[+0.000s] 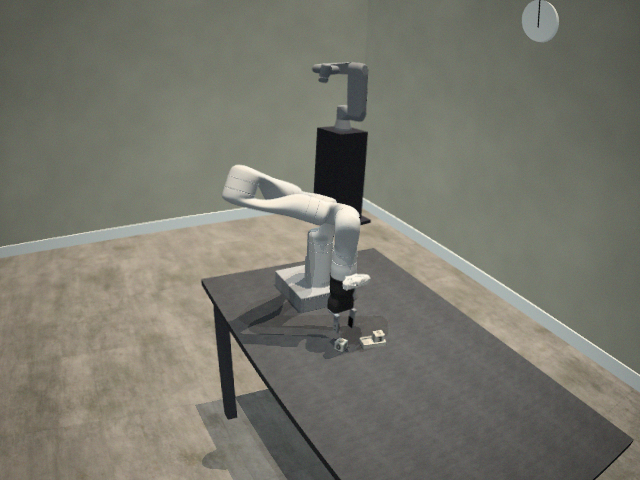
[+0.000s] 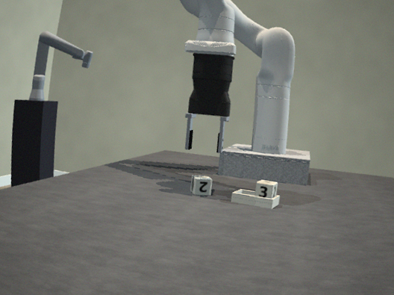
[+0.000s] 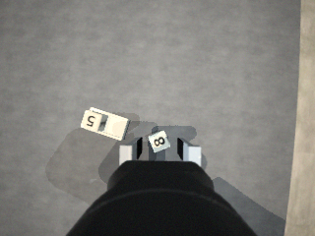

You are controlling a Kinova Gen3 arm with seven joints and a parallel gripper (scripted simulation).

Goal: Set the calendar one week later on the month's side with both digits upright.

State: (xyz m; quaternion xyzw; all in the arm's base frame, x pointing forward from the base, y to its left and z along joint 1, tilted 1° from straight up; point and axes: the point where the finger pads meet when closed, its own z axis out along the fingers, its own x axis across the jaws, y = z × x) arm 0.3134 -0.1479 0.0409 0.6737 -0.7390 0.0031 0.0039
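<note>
The gripper hangs above the tabletop with its fingers spread wide and nothing between them. Directly under it, one cube stands loose on the tabletop, outside the tray; the wrist view shows an 8 on its top face, and the exterior view shows a 2, upside down, on its side. The other cube sits in the tray at one end, showing a 3 on its side and a 5 on top, with the slot beside it vacant. The two cubes are near each other but apart.

Both cubes look like small rigid blocks, probably light, with smooth flat faces that could slip if pinched off-centre. The loose cube seems best taken across two opposite side faces, squarely at mid-height, so the pads lie flat and it does not twist. In the wrist view it sits slightly turned relative to the fingers, so the wrist likely needs a small rotation first. The shallow tray looks light too and may slide if nudged.
</note>
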